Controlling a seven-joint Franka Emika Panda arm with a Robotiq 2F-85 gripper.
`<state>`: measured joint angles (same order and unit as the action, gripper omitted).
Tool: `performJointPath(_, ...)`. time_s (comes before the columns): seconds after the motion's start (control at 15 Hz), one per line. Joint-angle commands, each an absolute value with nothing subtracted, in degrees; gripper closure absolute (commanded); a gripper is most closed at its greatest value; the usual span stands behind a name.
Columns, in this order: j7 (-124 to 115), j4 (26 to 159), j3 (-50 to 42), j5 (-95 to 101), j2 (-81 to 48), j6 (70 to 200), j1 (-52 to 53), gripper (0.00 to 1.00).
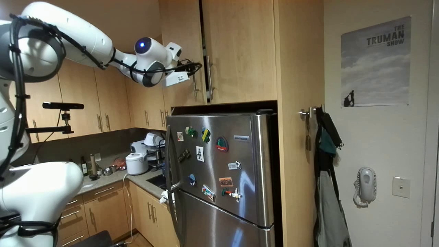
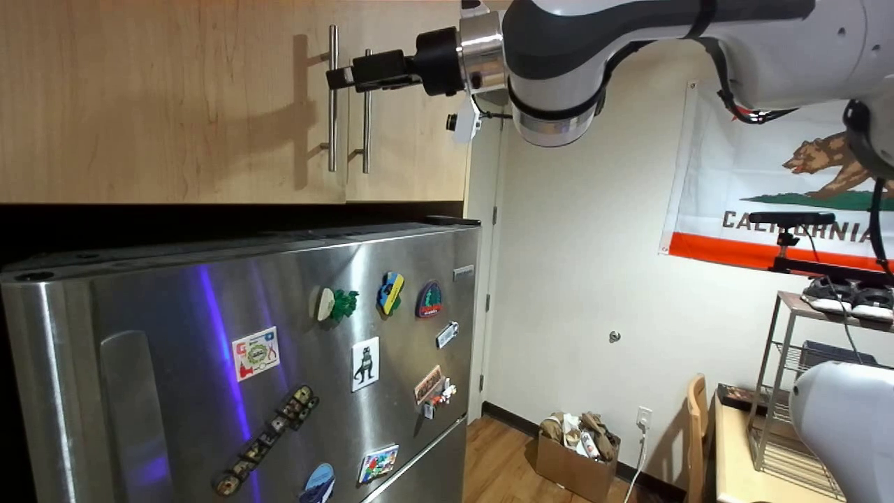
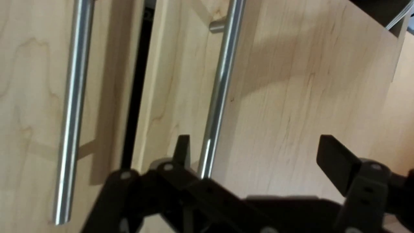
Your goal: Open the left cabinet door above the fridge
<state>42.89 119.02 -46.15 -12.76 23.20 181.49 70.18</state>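
The left cabinet door (image 1: 183, 31) is a light-wood panel above the steel fridge (image 1: 212, 164). Its vertical bar handle (image 2: 333, 133) lies right by my gripper (image 2: 340, 78) in an exterior view. In the wrist view my gripper (image 3: 255, 139) is open, and that door's handle (image 3: 220, 90) runs through the space between its fingers, much closer to the left finger (image 3: 182, 150). Whether the fingertips reach past the bar, or touch it, I cannot tell. The lower stretch of the handle disappears behind the gripper's linkage. A dark slit separates this door from its neighbour.
The wider wood door (image 1: 240, 51) is alongside, its own bar handle (image 3: 71, 113) standing close by. Beneath the cabinet, the fridge top (image 2: 244, 244) leaves a low dark recess. A tall wood side panel (image 1: 301, 68) borders the cabinet, with clothes (image 1: 329, 192) hanging from it.
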Motion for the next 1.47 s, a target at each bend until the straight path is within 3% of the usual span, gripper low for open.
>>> performJointPath(0.0,42.5,118.6,-45.8,-12.8,22.6,184.5,68.8,0.00)
performJointPath(0.67,43.3,117.5,-53.0,-13.2,20.7,185.7,75.6,0.00)
performJointPath(0.73,43.3,117.5,-53.5,-13.1,20.7,185.8,76.1,0.25)
performJointPath(0.8,43.3,117.5,-53.8,-13.0,20.6,185.9,76.4,0.26)
performJointPath(1.4,43.0,118.4,-52.7,-12.4,21.4,186.2,75.8,0.95)
